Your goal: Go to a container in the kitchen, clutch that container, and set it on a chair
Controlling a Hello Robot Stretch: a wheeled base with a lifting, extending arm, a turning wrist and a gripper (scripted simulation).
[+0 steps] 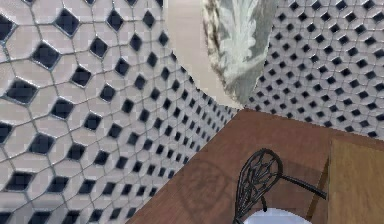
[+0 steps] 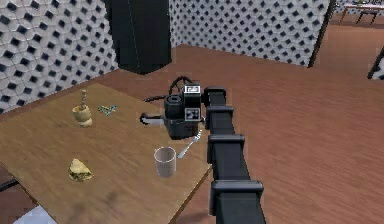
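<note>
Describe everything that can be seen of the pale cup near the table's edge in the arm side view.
The cup is a small, pale grey tumbler that looks like clear glass or plastic, with a round open rim, straight sides and no handle. Nothing shows inside it. It stands upright on the brown wooden table, close to the table's near edge. A yellowish lump lies apart at its left; the dark arm passes at its right.
</note>
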